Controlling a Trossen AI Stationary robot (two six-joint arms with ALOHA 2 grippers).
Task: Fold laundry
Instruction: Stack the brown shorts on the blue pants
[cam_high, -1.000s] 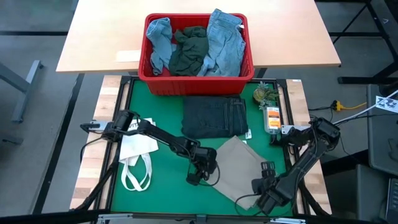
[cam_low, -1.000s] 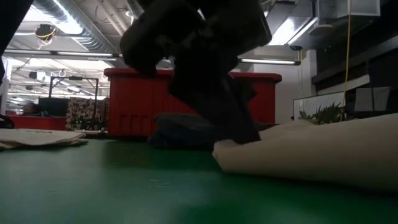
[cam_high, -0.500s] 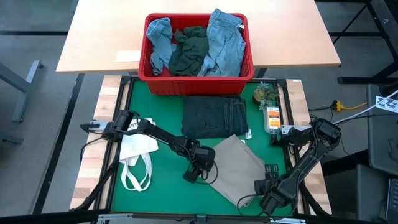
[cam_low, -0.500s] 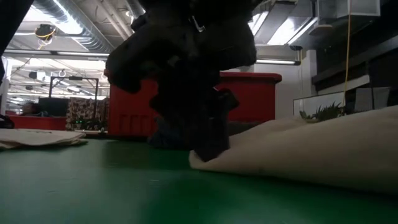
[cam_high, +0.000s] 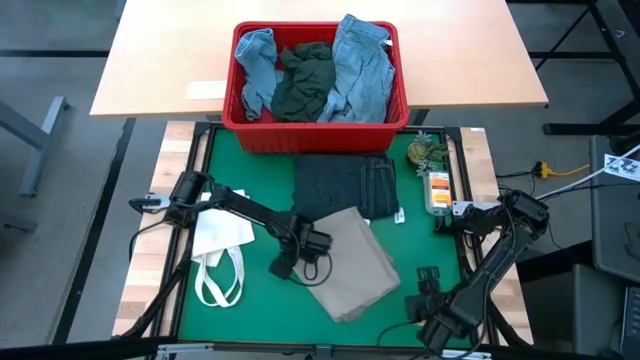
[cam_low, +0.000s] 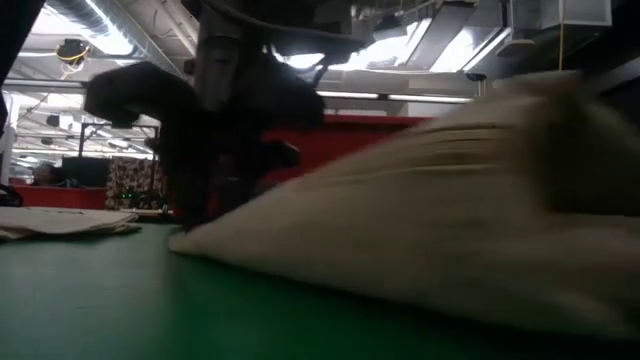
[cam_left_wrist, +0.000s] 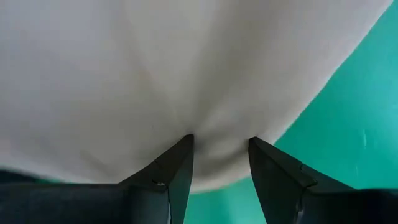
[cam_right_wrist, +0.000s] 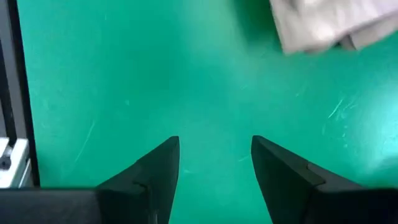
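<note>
From above, a green mat (cam_high: 250, 300) covers the table, and a red basket (cam_high: 316, 131) at its far edge holds a light blue piece (cam_high: 254, 62), a dark green piece (cam_high: 305, 80) and pale jeans (cam_high: 362, 66). Folded dark jeans (cam_high: 345, 187) lie on the mat just in front of the basket, and a folded beige cloth (cam_high: 350, 264) lies nearer, its far corner overlapping them. The left gripper (cam_high: 300, 250) sits at the beige cloth's left edge, low on the mat. A white tote bag (cam_high: 218, 250) lies to the left, under the left arm. The right gripper (cam_high: 432, 290) is over bare mat near the front right corner, just beside the beige cloth but apart from it. From table height, the beige cloth (cam_low: 420, 220) fills the right half as a sloping mound, with the left gripper (cam_low: 205, 205) at its low end. In the left wrist view, the two fingers (cam_left_wrist: 177, 168) pinch a fold of the beige cloth (cam_left_wrist: 186, 74), which puckers between them. In the right wrist view, the fingers (cam_right_wrist: 155, 168) stand apart over green mat with nothing between them, and a corner of the beige cloth (cam_right_wrist: 323, 25) lies farther off.
</note>
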